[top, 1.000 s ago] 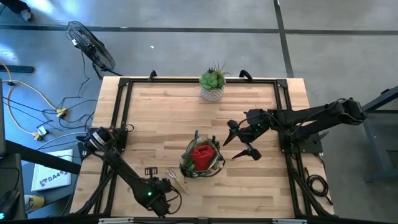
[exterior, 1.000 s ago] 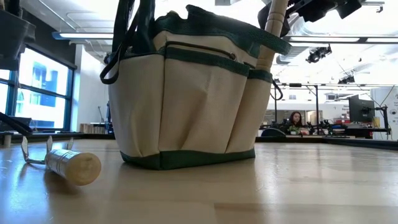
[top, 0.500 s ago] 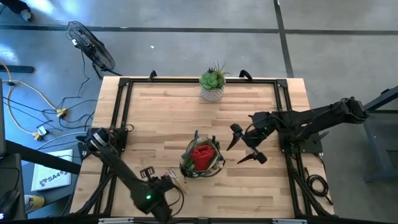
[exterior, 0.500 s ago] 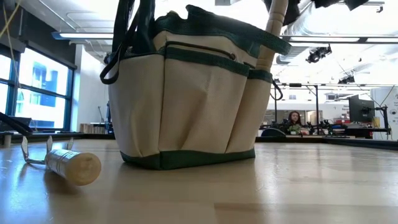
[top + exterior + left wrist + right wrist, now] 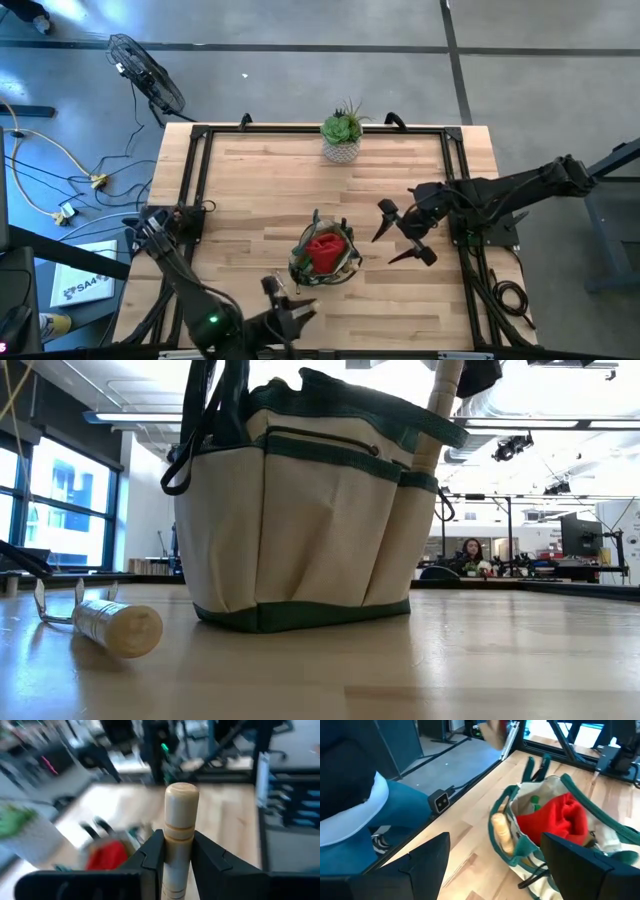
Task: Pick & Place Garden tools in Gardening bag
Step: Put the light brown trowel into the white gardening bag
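Though lifted, wooden handle (image 5: 179, 835) between left claw (image 5: 177, 851) fingers

Wooden table (image 5: 260, 190) carries bag (image 5: 325, 256), potted succulent (image 5: 342, 135), seemingly a tool handle (image 5: 118, 626).

I see the bag (image 5: 325, 256) standing upright near the middle of the table, tan with dark green trim and outer pockets. Inside it lies a red item (image 5: 324, 249), and 1 wooden handle (image 5: 502, 835) leans at its rim. I see a second wooden-handled tool (image 5: 100, 622) lying on the table beside the bag. A third wooden handle (image 5: 179, 832) is clamped in my left gripper (image 5: 176, 851).
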### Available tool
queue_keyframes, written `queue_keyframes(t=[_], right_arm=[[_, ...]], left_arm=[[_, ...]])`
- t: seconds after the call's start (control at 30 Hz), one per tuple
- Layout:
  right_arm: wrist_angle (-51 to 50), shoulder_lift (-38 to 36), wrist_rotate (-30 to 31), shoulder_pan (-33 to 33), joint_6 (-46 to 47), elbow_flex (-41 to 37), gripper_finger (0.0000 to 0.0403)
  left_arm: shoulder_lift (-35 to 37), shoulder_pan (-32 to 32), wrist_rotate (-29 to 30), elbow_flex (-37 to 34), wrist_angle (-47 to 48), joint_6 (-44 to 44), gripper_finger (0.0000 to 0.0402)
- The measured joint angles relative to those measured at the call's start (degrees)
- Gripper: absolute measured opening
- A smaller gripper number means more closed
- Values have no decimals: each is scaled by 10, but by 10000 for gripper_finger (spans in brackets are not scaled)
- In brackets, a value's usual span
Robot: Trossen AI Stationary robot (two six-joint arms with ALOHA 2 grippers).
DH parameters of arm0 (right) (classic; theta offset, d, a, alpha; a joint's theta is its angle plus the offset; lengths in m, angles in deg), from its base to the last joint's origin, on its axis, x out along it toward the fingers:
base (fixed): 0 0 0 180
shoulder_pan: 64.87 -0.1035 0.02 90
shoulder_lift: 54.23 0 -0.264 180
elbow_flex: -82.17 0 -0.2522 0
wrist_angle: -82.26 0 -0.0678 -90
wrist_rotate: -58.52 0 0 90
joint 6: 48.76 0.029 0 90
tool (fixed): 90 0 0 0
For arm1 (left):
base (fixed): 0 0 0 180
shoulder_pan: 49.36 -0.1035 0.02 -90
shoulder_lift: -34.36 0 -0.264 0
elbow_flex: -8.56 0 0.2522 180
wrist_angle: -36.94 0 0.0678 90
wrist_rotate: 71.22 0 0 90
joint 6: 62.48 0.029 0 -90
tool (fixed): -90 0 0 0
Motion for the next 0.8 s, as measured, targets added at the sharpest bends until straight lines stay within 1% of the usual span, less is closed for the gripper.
queue_keyframes(t=[0.1, 0.23, 0.37, 0.47, 0.53, 0.67, 0.8], right_arm=[[-3, 0, 0, -11, -5, 0, 302], [-3, 0, 0, -27, -5, 0, 302], [-4, 0, 0, -41, -5, 0, 302], [-8, 0, 0, -52, -5, 0, 302], [-10, 0, 0, -58, -7, 0, 302], [-16, 0, 0, -67, -9, 0, 302], [-27, 0, 0, -74, -9, 0, 302]], left_arm=[[-18, -18, 35, 0, -10, 25, 64], [-50, -52, 36, -1, -15, 15, 63], [-67, -79, 36, -12, -54, 12, 63], [-65, -84, 43, -21, -109, 12, 63], [-65, -83, 68, -24, -130, 12, 63], [-65, -79, 106, -24, -145, -14, 63], [-69, -82, 113, -24, -149, -60, 63]])
